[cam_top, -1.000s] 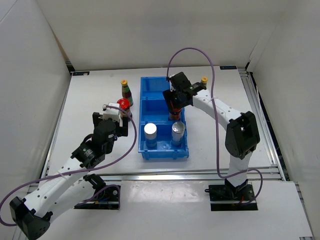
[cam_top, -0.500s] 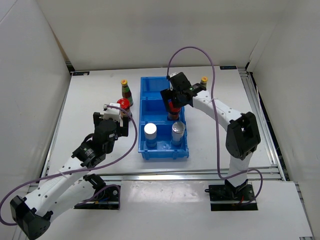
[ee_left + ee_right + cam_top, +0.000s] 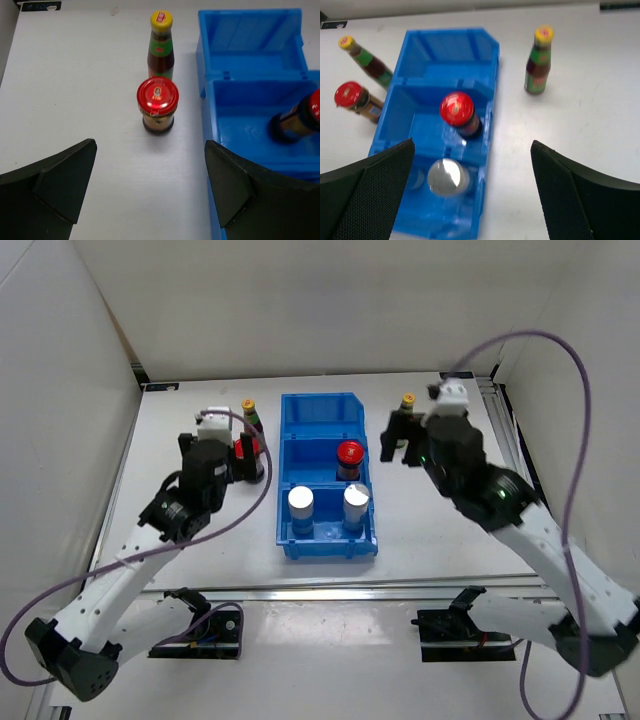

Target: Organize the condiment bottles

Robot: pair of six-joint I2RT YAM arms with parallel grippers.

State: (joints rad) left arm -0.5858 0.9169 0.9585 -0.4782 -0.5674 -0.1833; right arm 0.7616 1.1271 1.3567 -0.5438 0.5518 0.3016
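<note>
Release of 1 squat red-lidded bottle [image 3: 349, 453] has just been completed. A second ago the right hand [image 3: 402, 447] was wrapped around it inside the middle compartment of the blue bin [image 3: 320, 399]. Now the bottle is left standing upright there, and the hand has been drawn away to the right, spread wide with nothing held. The left hand [image 3: 150, 145] has meanwhile been carried forward over the left part of the table [image 3: 170, 430]. It too is spread wide and empty.

By this, 3 of the 6 bottles are judged sorted: the 2 silver-topped bottles [image 3: 300, 502] side by side in the near compartment, and 1 red-lidded one in the middle.

The second red-lidded bottle [image 3: 158, 100] is seen upright on the table just left of the bin. It lies directly ahead of the left hand, lined up with the gap between the fingers but untouched. A yellow-capped bottle [image 3: 161, 42] stands close behind it. The other yellow-capped bottle [image 3: 538, 62] is found on the table right of the bin, ahead and to the right of the right hand and apart from it.
</note>
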